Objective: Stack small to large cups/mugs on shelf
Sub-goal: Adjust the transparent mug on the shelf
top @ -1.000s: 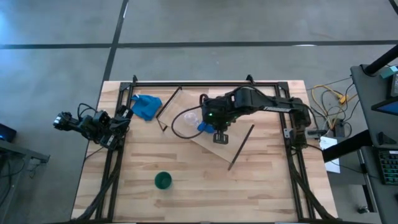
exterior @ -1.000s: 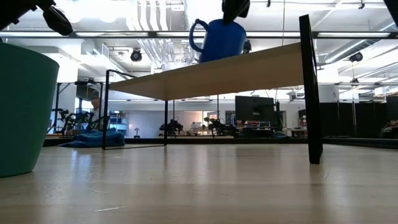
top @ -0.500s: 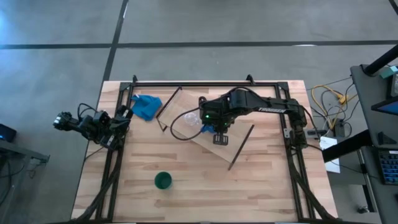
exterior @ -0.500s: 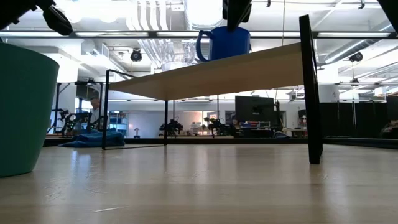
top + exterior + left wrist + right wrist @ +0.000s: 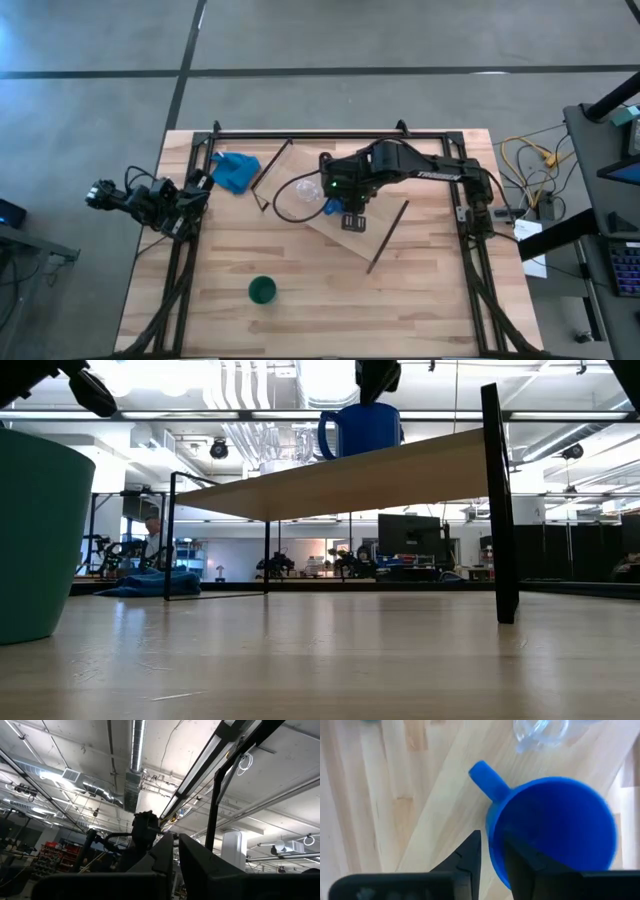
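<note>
High view: our right tool (image 5: 335, 203) opens at the rim of the blue mug (image 5: 331, 207), which stands on the shelf (image 5: 352, 235) beside the clear glass cup (image 5: 307, 190). The green cup (image 5: 262, 291) sits apart on the bench (image 5: 420, 300). Our left tool (image 5: 175, 855), pressed together, waits at the bench's left edge.

A glossy bright blue mug (image 5: 555, 827) and tiny clear glass cup (image 5: 542, 731) sit on the smooth, matt light-wood shelf plank (image 5: 400, 470), framed by thin dark metal rods (image 5: 497, 500).
</note>
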`<state>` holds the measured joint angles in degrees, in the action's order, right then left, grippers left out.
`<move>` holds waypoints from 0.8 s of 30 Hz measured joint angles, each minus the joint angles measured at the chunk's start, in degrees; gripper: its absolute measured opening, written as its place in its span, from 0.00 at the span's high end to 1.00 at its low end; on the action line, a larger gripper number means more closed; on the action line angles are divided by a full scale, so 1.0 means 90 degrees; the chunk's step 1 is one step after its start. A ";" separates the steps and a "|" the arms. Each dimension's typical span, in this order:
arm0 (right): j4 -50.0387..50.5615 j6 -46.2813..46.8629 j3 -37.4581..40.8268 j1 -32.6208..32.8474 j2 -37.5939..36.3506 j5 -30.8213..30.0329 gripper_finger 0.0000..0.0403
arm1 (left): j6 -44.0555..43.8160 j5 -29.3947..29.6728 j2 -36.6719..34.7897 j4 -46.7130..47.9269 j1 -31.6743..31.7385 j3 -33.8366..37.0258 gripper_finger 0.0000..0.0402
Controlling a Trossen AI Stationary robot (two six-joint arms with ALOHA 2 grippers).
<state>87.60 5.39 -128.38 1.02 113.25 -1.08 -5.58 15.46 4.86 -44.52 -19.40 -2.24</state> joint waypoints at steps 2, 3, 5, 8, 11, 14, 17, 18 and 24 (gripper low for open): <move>0.0007 0.0037 -0.0196 -0.0002 -0.0020 0.0000 0.82 | 0.0000 0.0000 0.0000 -0.0002 0.0000 0.0000 0.96; 0.0013 0.0076 -0.0329 0.0008 -0.0024 0.0002 0.81 | 0.0000 0.0002 0.0000 -0.0002 0.0002 0.0000 0.96; 0.0067 0.0119 -0.0652 0.0027 -0.0024 0.0002 0.81 | 0.0002 0.0002 0.0000 0.0001 0.0001 0.0000 0.96; -0.0171 0.0300 -0.0650 0.0105 -0.0279 0.0081 0.82 | 0.0028 0.0000 0.0069 0.0034 0.0002 0.0000 0.96; -0.0173 0.0619 -0.0641 0.0225 -0.0508 0.0307 0.83 | 0.0010 0.0000 0.0357 0.0061 0.0001 -0.0015 0.96; -0.0131 0.0871 -0.0668 0.0385 -0.0669 0.0333 0.84 | -0.0008 0.0000 0.0828 0.0066 0.0002 -0.0177 0.96; -0.0110 0.0980 -0.0673 0.0558 -0.0841 0.0330 0.84 | -0.0012 0.0000 0.1409 0.0061 0.0000 -0.0473 0.96; -0.0097 0.1061 -0.0675 0.0611 -0.0908 0.0330 0.84 | -0.0048 -0.0005 0.1614 0.0117 -0.0002 -0.0606 0.96; 0.0139 0.1642 -0.0680 0.0888 -0.1089 0.0330 0.84 | -0.1405 -0.0043 0.2661 0.2209 -0.0005 -0.2004 0.96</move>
<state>88.85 20.17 -134.50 9.01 103.45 1.89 -18.23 15.08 28.81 -24.63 -19.44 -20.27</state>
